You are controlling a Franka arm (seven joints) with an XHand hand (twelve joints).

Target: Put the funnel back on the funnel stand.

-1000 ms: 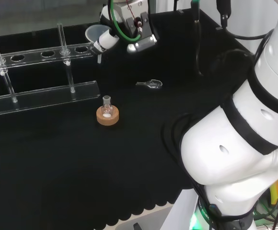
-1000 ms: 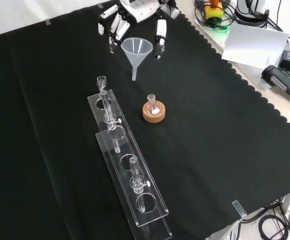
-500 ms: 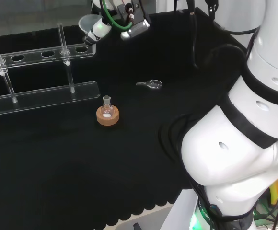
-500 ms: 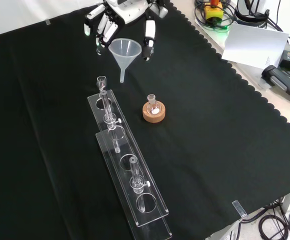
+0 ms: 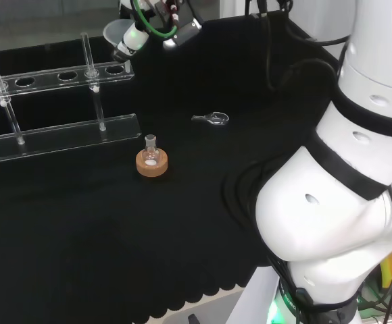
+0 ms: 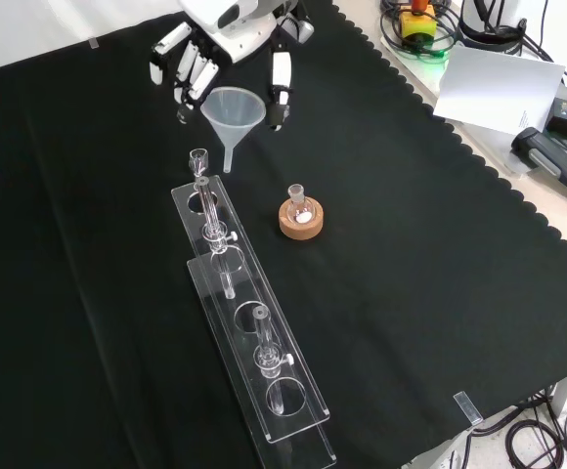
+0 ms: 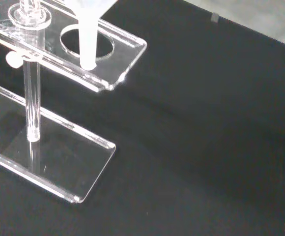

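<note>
In the front view the hand (image 6: 227, 39) hangs at the far end of the black-clothed surface (image 6: 440, 293), its fingers (image 6: 182, 70) curled on one side of a clear funnel (image 6: 233, 109) and its thumb (image 6: 280, 86) on the other, so it pinches the funnel's wide cone by the rim. The funnel is upright, mouth up and spout down, held in the air just beyond the far end of the clear funnel stand (image 6: 249, 322), which runs from the near edge of that view up towards the hand. The spout tip sits close to the stand's last hole, a little off to the right of it in the front view; from the wrist view the spout (image 7: 88, 39) stands at the edge of that round hole (image 7: 87, 43) near the corner of the top plate, and I cannot tell whether it touches the plate. In the head view the funnel (image 5: 117, 32) shows at the far left beside the hand (image 5: 136, 32), over the right end of the stand (image 5: 61, 128). A small glass flask (image 6: 297, 201) sits upright in a cork ring (image 6: 301, 219) on the cloth to the right of the stand in the front view, well apart from the hand. A small clear glass piece (image 5: 211, 119) lies on the cloth to the right of the flask in the head view.
</note>
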